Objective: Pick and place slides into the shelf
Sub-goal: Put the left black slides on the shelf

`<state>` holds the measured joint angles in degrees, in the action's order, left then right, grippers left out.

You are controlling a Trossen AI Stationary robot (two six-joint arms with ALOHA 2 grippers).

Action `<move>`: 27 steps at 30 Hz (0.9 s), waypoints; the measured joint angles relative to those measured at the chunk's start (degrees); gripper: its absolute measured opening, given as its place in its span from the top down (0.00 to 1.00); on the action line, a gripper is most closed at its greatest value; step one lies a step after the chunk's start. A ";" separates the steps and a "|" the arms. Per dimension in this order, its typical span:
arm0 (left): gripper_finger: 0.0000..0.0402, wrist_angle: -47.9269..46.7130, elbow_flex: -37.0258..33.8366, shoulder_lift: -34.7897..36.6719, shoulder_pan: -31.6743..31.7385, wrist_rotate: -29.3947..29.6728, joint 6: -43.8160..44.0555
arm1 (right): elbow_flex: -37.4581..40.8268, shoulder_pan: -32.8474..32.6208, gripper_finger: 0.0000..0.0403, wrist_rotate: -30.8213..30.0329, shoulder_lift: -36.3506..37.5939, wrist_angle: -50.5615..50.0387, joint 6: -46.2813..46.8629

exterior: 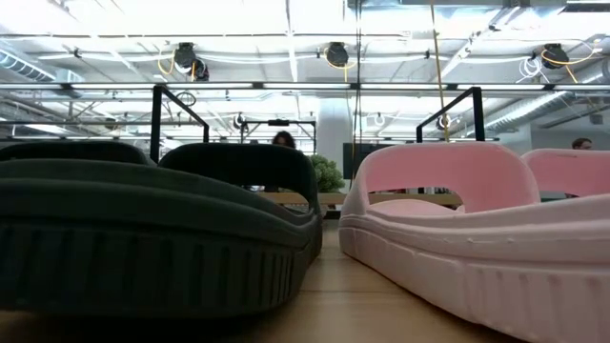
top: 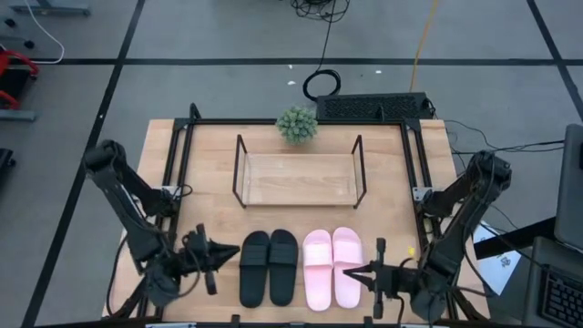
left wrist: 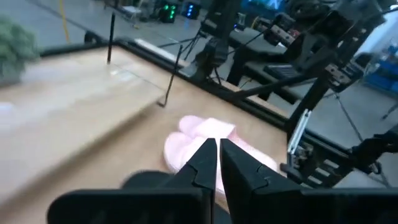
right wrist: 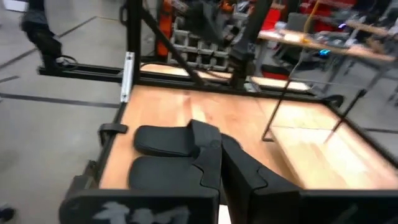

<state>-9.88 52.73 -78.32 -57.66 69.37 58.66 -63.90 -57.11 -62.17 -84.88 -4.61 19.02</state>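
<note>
Two black slides (top: 269,266) and two pink slides (top: 332,267) lie side by side, soles down, near the table's front edge; the low view shows them close up as a black slide (exterior: 162,219) and a pink slide (exterior: 457,219). The shelf (top: 299,178) stands behind them, nothing on its board. My left gripper (top: 234,251) is shut and points right, just left of the black pair; past its fingers (left wrist: 217,146) the pink slides (left wrist: 205,140) show. My right gripper (top: 348,271) is shut and points left, over the outer pink slide's right edge; its wrist view shows the black slides (right wrist: 165,155).
A small green plant (top: 297,123) stands behind the shelf at the table's far edge. A black frame (top: 182,155) runs along the table's left, right and far sides. A keyboard (top: 373,107) lies beyond the far edge. Bare wood lies between the slides and the shelf.
</note>
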 joint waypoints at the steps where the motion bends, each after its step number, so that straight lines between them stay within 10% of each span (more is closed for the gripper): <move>1: 0.94 1.74 0.06 -0.94 0.18 0.02 0.91 | 0.00 -0.37 1.00 -1.00 -0.22 -0.20 -0.01; 27: 0.99 5.89 0.02 -23.79 -10.48 -5.26 37.03 | 0.00 -6.26 1.00 -2.57 -0.28 -0.43 1.93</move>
<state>-3.99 52.75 -102.12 -68.15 64.11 95.69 -63.90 -63.37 -64.73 -85.17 -5.04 20.95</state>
